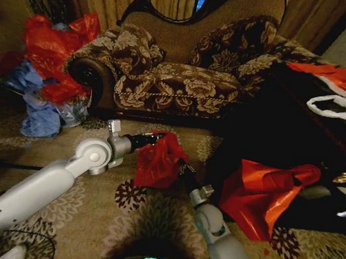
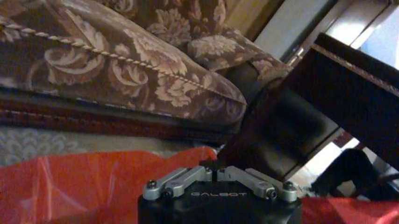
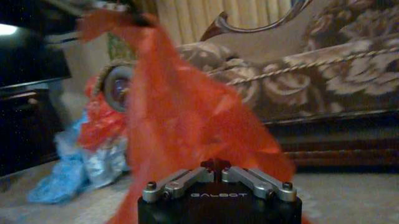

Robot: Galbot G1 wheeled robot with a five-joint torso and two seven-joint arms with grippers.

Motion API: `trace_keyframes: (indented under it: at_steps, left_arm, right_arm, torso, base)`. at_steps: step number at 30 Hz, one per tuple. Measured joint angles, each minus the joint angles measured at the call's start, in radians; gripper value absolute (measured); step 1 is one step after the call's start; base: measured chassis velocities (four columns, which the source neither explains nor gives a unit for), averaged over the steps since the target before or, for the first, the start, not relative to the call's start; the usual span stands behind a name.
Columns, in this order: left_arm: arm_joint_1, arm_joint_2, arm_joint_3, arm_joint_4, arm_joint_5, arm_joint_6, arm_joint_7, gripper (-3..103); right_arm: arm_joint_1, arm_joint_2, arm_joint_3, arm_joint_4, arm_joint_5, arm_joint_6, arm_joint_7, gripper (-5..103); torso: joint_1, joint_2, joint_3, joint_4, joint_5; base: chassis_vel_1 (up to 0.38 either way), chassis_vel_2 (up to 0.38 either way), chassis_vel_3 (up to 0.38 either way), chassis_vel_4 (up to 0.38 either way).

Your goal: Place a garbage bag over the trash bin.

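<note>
**Red bag held between both grippers in front of the sofa**

The garbage bag (image 1: 159, 160) is held up above the carpet (image 1: 148, 222), just in front of the sofa (image 1: 180, 73). The left gripper (image 1: 154, 138) is closed on the bag's upper edge on one side, and the right gripper (image 1: 184, 167) is pinched on the opposite side. In both wrist views the jaws are seen closed, with red plastic between them.

The trash bin cannot be made out with certainty.

For this step, the mouth of the bag should probably be pulled apart evenly, so the thin film is not torn.

The carpet is patterned and soft. A heap of red and blue bags (image 1: 50, 68) lies beside the sofa's arm, and a larger red-orange bag (image 1: 263, 192) lies at the sofa's other end.
</note>
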Motion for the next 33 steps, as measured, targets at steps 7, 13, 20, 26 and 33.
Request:
trace_keyframes:
  at_steps: [7, 13, 20, 26, 33]
  left_arm:
    - [-0.036, -0.033, 0.006, 0.039, 0.000, -0.011, -0.016, 0]
    - [-0.073, -0.058, 0.018, 0.074, 0.006, -0.026, -0.033, 0]
    - [-0.111, -0.060, 0.029, 0.085, -0.005, -0.025, -0.036, 0]
    - [-0.104, -0.051, 0.030, 0.072, -0.013, -0.019, -0.028, 0]
    - [-0.136, -0.064, 0.045, 0.084, -0.033, -0.009, -0.028, 0]
  right_arm:
    - [-0.042, -0.027, -0.069, 0.039, -0.006, 0.004, -0.016, 0]
    - [-0.087, -0.064, -0.073, 0.099, -0.007, 0.003, -0.037, 0]
    - [-0.126, -0.099, 0.000, 0.179, 0.013, 0.003, -0.026, 0]
    - [-0.048, -0.138, 0.084, 0.248, 0.163, -0.058, 0.020, 0]
    - [0.109, -0.108, 0.019, 0.184, 0.264, -0.112, 0.081, 0]
  torso:
    - [0.000, 0.000, 0.000, -0.0001, 0.0001]
    - [0.000, 0.000, 0.000, -0.0002, -0.0001]
    - [0.000, 0.000, 0.000, -0.0001, 0.0001]
    - [0.000, 0.000, 0.000, 0.0000, 0.0000]
    - [0.000, 0.000, 0.000, 0.0003, 0.0001]
  base:
    - [0.000, 0.000, 0.000, 0.000]
    - [0.000, 0.000, 0.000, 0.000]
    - [0.000, 0.000, 0.000, 0.000]
    - [0.000, 0.000, 0.000, 0.000]
    - [0.000, 0.000, 0.000, 0.000]
